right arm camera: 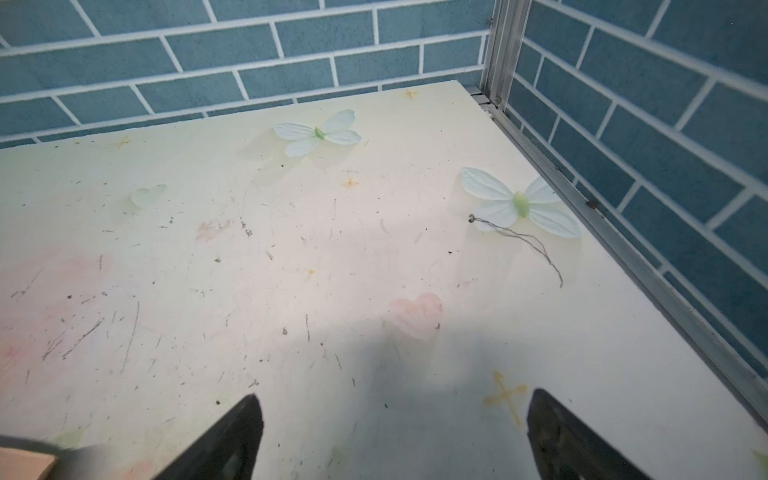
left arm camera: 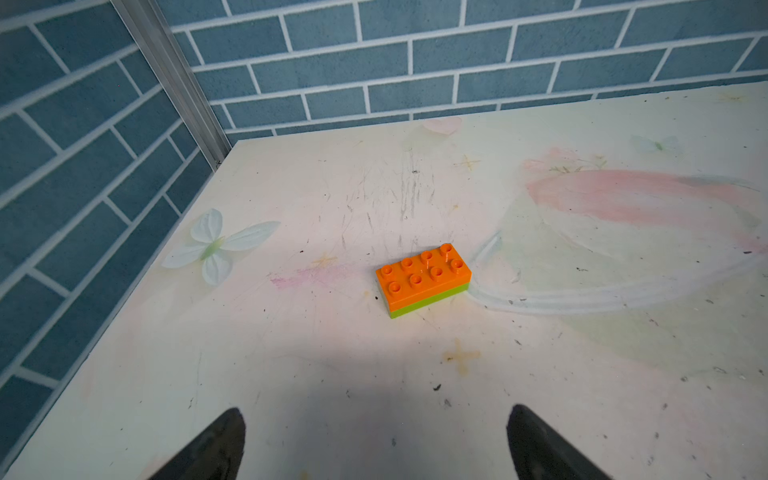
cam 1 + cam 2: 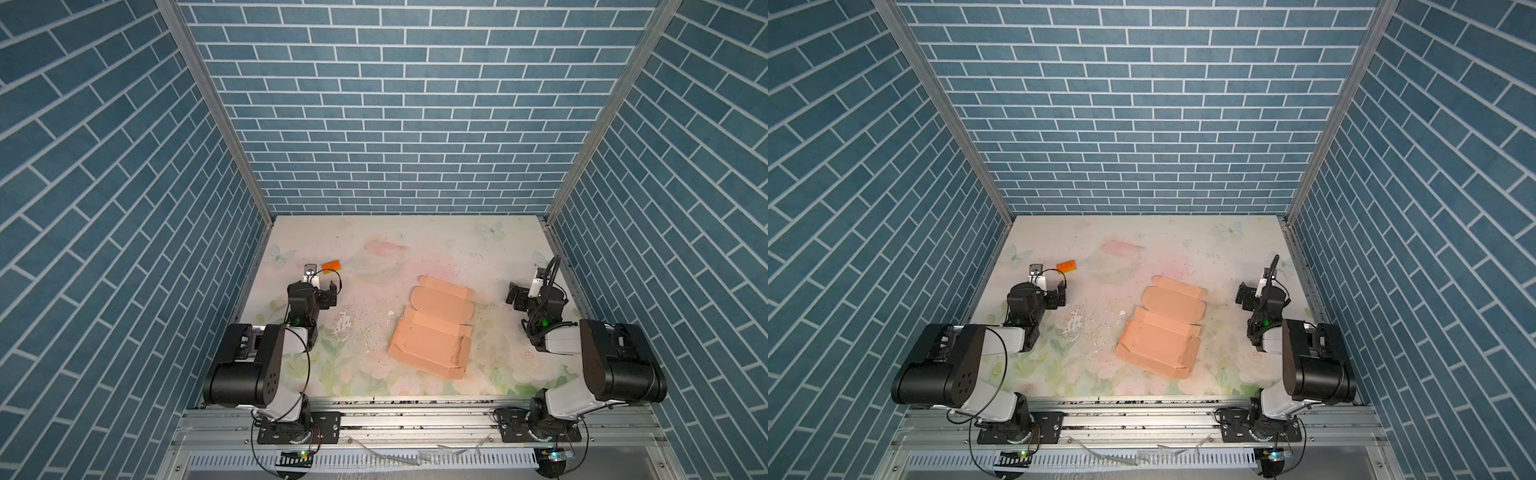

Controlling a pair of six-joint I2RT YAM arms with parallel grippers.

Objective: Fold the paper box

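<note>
Both spread wide and empty: our left hand (image 2: pixel 376 419) faces the orange brick (image 2: pixel 424 276), our right hand (image 1: pixel 395 403) the desk's (image 3: pixel 415 249) far right corner. We see the paper box (image 3: pixel 432 328) lying largely unfolded mid-desk, between them, touching neither.

The paper box (image 3: pixel 432 328) is plain peach-tan all over, while the table (image 3: pixel 436 245) is printed pale cream with washed-out pink and green blooms, white-and-green butterflies (image 1: pixel 318 134), a pink heart (image 1: pixel 417 311) and small orange-yellow stars (image 1: pixel 505 399), flecked with dark scuffs and white chipped patches. The toy brick (image 2: pixel 424 276) is bright orange on its studded top over a lime-green lower layer, and the walls (image 3: pixel 395 104) carry a blue-grey brick pattern with white joints, edged by silver metal posts (image 3: pixel 212 104). The left arm (image 3: pixel 266 361) and the right arm (image 3: pixel 602 357) are black and white, each with a small green light
</note>
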